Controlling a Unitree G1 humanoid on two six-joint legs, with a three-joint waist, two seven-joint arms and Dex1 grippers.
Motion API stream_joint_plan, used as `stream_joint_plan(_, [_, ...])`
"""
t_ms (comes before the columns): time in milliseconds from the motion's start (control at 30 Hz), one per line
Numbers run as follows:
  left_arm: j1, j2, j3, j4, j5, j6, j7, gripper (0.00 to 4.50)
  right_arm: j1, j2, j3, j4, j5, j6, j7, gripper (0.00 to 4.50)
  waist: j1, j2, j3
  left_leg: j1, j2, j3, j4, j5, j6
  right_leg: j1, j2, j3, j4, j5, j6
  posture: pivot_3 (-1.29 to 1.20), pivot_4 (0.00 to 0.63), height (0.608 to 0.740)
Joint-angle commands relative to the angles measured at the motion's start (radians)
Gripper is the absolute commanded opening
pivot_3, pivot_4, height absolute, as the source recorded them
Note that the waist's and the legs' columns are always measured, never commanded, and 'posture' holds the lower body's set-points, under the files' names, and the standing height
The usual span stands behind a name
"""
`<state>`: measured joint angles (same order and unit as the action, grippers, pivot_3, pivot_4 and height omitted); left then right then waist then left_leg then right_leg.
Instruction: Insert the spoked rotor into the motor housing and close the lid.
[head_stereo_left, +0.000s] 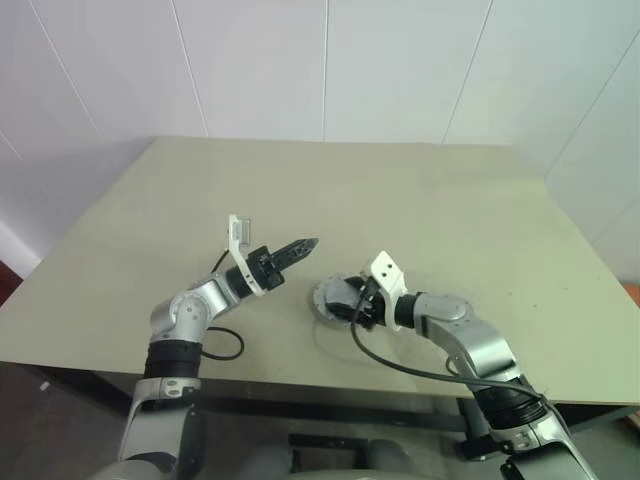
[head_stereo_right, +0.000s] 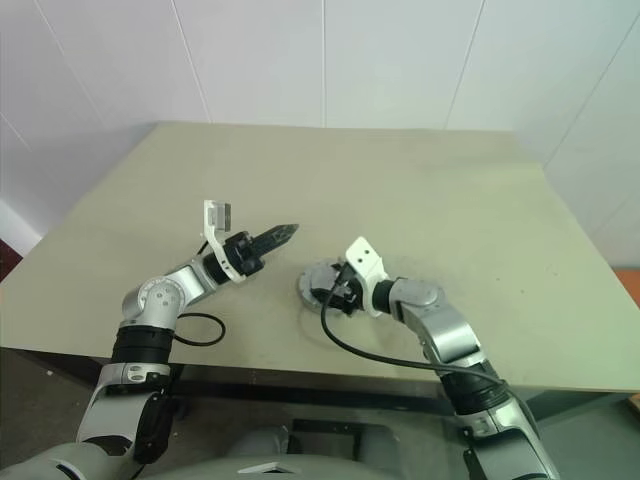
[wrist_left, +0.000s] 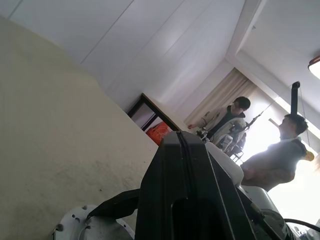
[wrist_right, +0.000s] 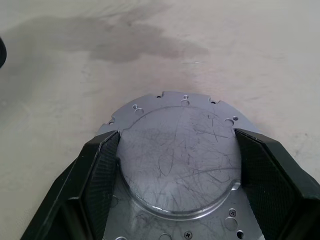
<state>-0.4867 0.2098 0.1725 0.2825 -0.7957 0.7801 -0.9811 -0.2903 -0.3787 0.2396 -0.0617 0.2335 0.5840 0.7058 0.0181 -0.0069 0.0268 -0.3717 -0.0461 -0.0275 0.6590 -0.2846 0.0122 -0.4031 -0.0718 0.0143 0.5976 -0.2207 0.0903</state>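
Your right gripper (wrist_right: 176, 133) is spread wide around a silver disc (wrist_right: 175, 165). Its two black fingers (wrist_right: 100, 170) clasp the rim, one at the disc's 9 o'clock and the other at its 3 o'clock. The finger pads are finely cross-hatched, like rubber.

The disc is round, smooth and flat-topped, and its dull metal face is covered in fine scratches. It stands slightly proud of a thin, paler base plate (wrist_right: 165, 100), whose scalloped edge is dotted with small screw holes. You cannot tell from these views which motor part this face belongs to.

Seen from the head, the disc lies at about 6 o'clock on the table (head_stereo_left: 400, 200), close to the near edge. There is little room behind it. Toward 12 o'clock a broad stretch of bare tabletop runs to the far edge, where a white panelled wall (head_stereo_left: 400, 60) rises. There is also free surface out to 3 and 9 o'clock.

The tabletop is matte, pale olive-beige and lightly scuffed. A faint dark stain (wrist_right: 125, 47) sits beyond the plate.

Your left gripper (head_stereo_left: 300, 246) is closed to a narrow black point and holds nothing. It hangs above the table at about 10 o'clock from the disc, near it but apart, with its tip aimed toward the right arm.

A black cable (head_stereo_left: 400, 368) loops from the right wrist past the near edge.
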Motion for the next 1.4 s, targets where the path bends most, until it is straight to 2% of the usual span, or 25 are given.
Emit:
stream_joint_plan(33, [-0.017, 0.0, -0.003, -0.038, -0.011, 0.003, 0.002, 0.0, 0.048, -0.024, 0.007, 0.06, 0.02, 0.091, 0.032, 3.21, 0.0, 0.0, 0.0, 0.0, 0.0, 0.0, 0.0, 0.0, -0.001, 0.0, 0.0, 0.0, 0.0, 0.0, 0.0, 0.0, 0.0, 0.74])
stream_joint_plan(167, [-0.019, -0.003, -0.008, -0.033, -0.007, 0.0, 0.002, 0.0, 0.051, -0.067, 0.031, 0.036, 0.024, 0.116, 0.077, 3.21, 0.0, 0.0, 0.0, 0.0, 0.0, 0.0, 0.001, -0.001, -0.001, 0.0, 0.0, 0.0, 0.0, 0.0, 0.0, 0.0, 0.0, 0.74])
stream_joint_plan(300, [-0.017, -0.005, -0.011, -0.034, -0.003, -0.003, 0.002, 0.0, 0.035, -0.094, 0.038, 0.052, -0.009, 0.091, 0.063, 3.21, 0.004, 0.0, 0.0, -0.001, 0.0, 0.0, 0.001, -0.001, 0.0, 0.0, 0.0, 0.0, 0.0, 0.0, 0.0, 0.0, 0.0, 0.74])
stream_joint_plan(567, [-0.011, -0.003, -0.017, -0.041, 0.001, -0.003, 0.003, 0.0, -0.027, -0.011, -0.029, 0.116, -0.007, 0.024, -0.039, 3.21, 0.017, 0.0, 0.0, 0.0, 0.001, 0.0, 0.004, -0.001, -0.002, 0.0, 0.001, 0.0, 0.001, 0.001, -0.002, 0.0, 0.0, 0.74])
stream_joint_plan(867, [-0.009, -0.004, -0.022, -0.049, -0.006, 0.0, 0.01, 0.0, -0.046, -0.022, -0.048, 0.113, -0.013, 0.013, -0.043, 3.21, 0.018, 0.001, 0.001, 0.009, 0.004, 0.0, 0.006, -0.001, -0.002, 0.006, 0.007, 0.0, 0.0, 0.002, 0.001, 0.0, 0.0, 0.74])
stream_joint_plan(1000, [-0.007, -0.009, -0.025, -0.053, -0.009, 0.002, 0.015, 0.0, -0.059, -0.008, -0.092, 0.067, 0.062, 0.03, -0.011, 3.21, 0.019, 0.001, 0.001, 0.009, 0.004, 0.0, 0.006, -0.001, -0.002, 0.006, 0.007, 0.0, -0.001, 0.002, 0.0, 0.0, 0.0, 0.74])
stream_joint_plan(1100, [-0.007, -0.012, -0.026, -0.056, -0.011, 0.002, 0.018, 0.0, -0.057, -0.018, -0.092, 0.039, 0.089, 0.031, 0.022, 3.21, 0.019, 0.001, 0.001, 0.006, 0.004, 0.0, 0.006, -0.001, -0.001, 0.006, 0.007, 0.0, 0.0, 0.004, -0.003, 0.0, 0.0, 0.74])
stream_joint_plan(1233, [-0.007, -0.014, -0.024, -0.056, -0.012, 0.002, 0.018, 0.0, -0.055, -0.031, -0.08, 0.029, 0.089, 0.019, 0.045, 3.21, 0.019, 0.001, 0.001, -0.003, 0.004, 0.0, 0.005, 0.001, 0.001, -0.003, 0.008, 0.001, 0.0, 0.004, -0.003, 0.0, 0.0, 0.74])
stream_joint_plan(1400, [-0.001, -0.014, -0.024, -0.053, -0.009, -0.003, 0.014, 0.0, -0.042, -0.051, -0.079, -0.021, 0.129, 0.025, 0.107, 3.21, 0.02, 0.002, 0.002, -0.004, 0.004, 0.0, 0.004, 0.0, 0.001, -0.004, 0.007, 0.001, -0.001, 0.004, -0.003, 0.0, 0.0, 0.74])
